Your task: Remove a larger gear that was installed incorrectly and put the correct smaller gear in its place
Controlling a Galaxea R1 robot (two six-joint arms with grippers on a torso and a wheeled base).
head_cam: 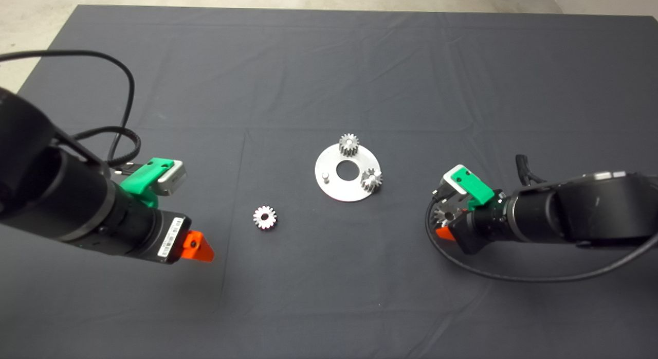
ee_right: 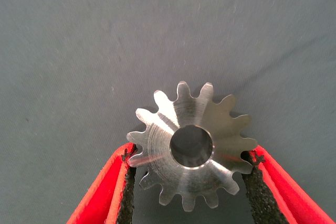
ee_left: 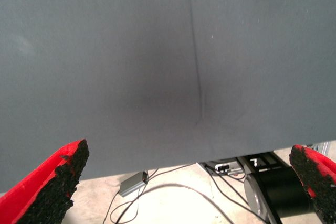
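The right claw point(ee_right: 191, 182) gripped the larger gear point(ee_right: 191, 145) by its teeth, well right of the round plate point(head_cam: 334, 186), so one peg point(head_cam: 325, 175) stood free. The smaller gear point(head_cam: 264, 217) lay flat on the tabletop point(head_cam: 329, 66) just left of the plate, near the wide-open, empty left claw point(ee_left: 184, 187), probably its next pick.

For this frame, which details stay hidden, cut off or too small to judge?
- Larger gear: in the head view the right claw and its green mount hide most of it, and whether it is lifted off the mat cannot be told.
- Smaller gear: the left wrist view's edge cuts it off.
- Disc plate: its bare pin is too small to judge.
- Left claw: one finger shows in the head view.
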